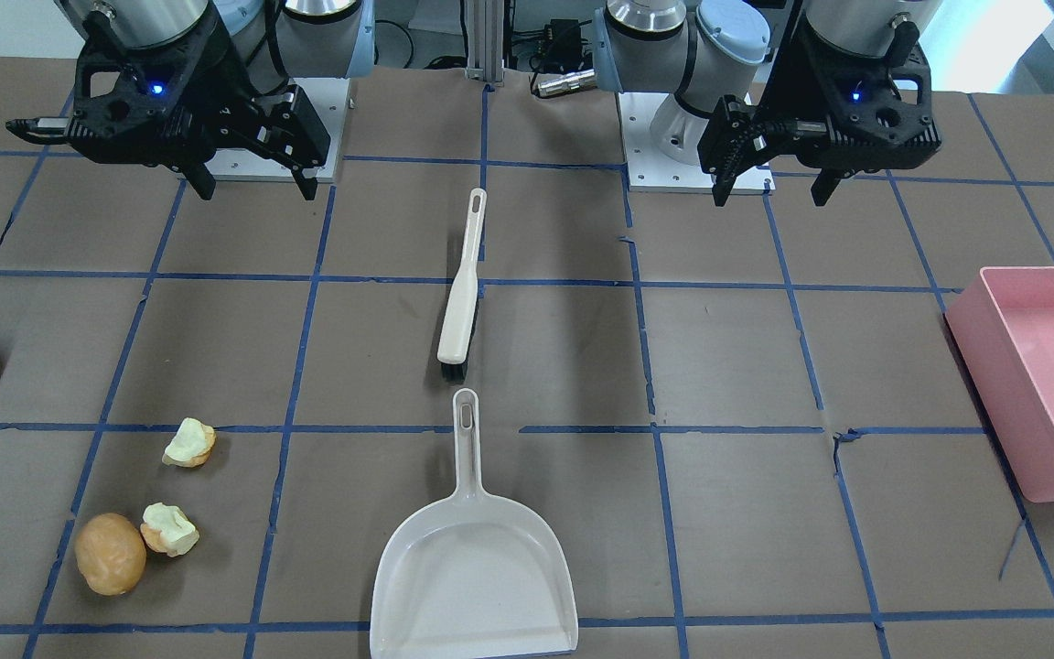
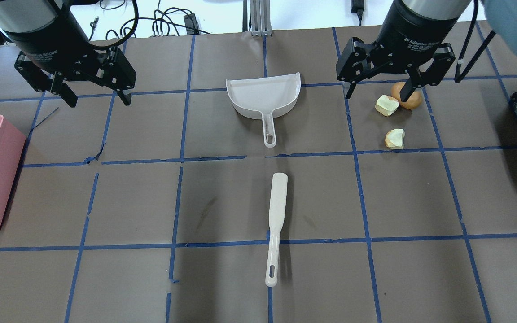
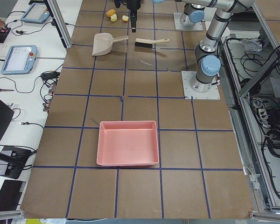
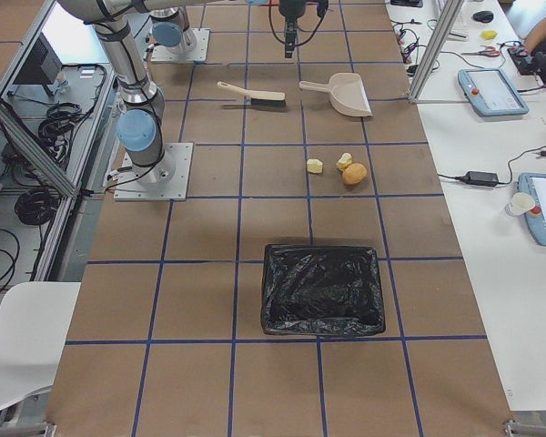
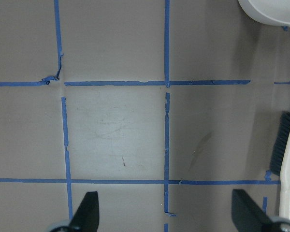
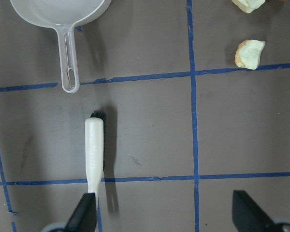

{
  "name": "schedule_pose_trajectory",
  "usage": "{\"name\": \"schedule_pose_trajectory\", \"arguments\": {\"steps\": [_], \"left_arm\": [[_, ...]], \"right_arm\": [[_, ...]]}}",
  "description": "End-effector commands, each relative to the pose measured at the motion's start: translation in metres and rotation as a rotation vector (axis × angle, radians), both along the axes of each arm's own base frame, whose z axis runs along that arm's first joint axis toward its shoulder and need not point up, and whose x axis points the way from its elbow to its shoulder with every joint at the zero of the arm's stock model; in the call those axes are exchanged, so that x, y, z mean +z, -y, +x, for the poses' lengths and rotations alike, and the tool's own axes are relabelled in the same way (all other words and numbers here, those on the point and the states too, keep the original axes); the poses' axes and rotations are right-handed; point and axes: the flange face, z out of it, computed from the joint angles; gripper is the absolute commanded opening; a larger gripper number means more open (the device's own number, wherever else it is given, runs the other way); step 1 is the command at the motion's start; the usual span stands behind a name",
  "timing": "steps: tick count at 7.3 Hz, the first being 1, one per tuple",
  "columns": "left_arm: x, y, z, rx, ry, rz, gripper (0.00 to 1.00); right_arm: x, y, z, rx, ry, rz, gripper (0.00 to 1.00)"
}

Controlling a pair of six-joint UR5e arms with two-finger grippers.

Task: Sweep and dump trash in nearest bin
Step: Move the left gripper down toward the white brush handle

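Observation:
The trash lies together on the table: a golden-brown bun [image 1: 110, 553] and two pale yellow-green chunks [image 1: 189, 443] [image 1: 169, 529]. A white brush [image 2: 277, 220] and a white dustpan [image 2: 263, 96] lie mid-table, in line but apart. The bin [image 4: 323, 289], lined with a black bag, stands at the table's end on my right side, beyond the trash. My right gripper [image 2: 376, 96] is open and empty, raised above the table. My left gripper [image 2: 99, 102] is open and empty, also raised, over bare table.
A large light-pink tub [image 2: 2, 179] stands at the table's end on my left side. The table is brown with a grid of blue tape. The arm bases [image 1: 692, 137] stand on white plates at the robot's edge.

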Motion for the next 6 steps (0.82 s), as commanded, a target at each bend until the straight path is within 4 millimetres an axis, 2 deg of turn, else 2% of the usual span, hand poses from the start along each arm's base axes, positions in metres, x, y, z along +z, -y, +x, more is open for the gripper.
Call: {"name": "schedule_pose_trajectory", "arguments": {"steps": [1, 3, 5, 6], "left_arm": [[-0.001, -0.002, -0.001, -0.002, 0.000, 0.002, 0.96], [-0.006, -0.006, -0.005, -0.010, 0.000, 0.012, 0.96], [-0.026, -0.030, -0.010, -0.021, -0.002, 0.054, 0.95], [-0.040, -0.041, -0.013, -0.025, -0.003, 0.080, 0.95]], "right_arm": [[0.000, 0.000, 0.003, 0.008, -0.002, -0.007, 1.00], [-0.003, 0.002, 0.003, 0.007, 0.001, -0.003, 1.00], [0.002, 0.002, 0.004, 0.008, -0.002, -0.032, 1.00], [-0.002, 0.005, 0.004, 0.010, -0.003, -0.025, 1.00]]}}
